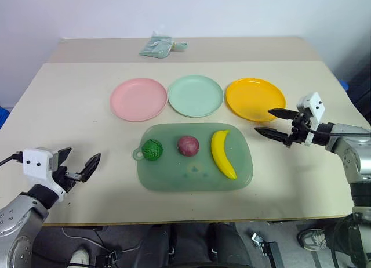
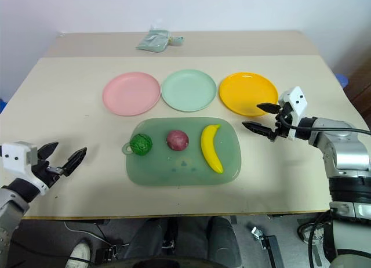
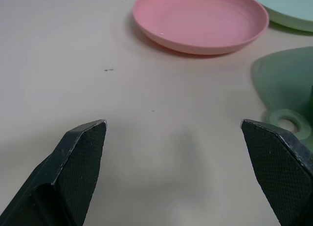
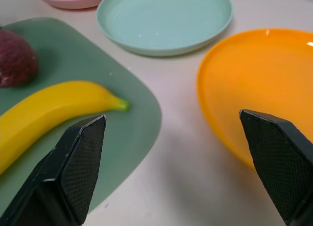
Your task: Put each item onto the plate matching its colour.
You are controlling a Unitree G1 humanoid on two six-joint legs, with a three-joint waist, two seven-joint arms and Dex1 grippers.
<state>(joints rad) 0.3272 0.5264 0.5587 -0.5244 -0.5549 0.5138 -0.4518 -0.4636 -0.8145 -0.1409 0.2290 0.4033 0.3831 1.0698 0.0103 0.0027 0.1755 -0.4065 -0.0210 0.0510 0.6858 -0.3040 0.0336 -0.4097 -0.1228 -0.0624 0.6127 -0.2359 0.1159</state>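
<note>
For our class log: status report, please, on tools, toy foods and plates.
Left tool and right tool open, empty. Green ball, purple fruit, banana on green board. Pink, mint, orange plates bare. Nothing blocking.

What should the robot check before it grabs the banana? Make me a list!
1. Right gripper open: ok, fingers spread wide.
2. Right gripper empty: ok, nothing between its fingers.
3. Banana free to grab: ok, it lies alone on the board, apart from the purple fruit.
4. Yellow plate ready: ok, nothing on it.
5. Path clear: ok, the right gripper hangs beside the yellow plate with only bare table between it and the board.
6. Left gripper out of the way: ok, open and far from the banana.
</note>
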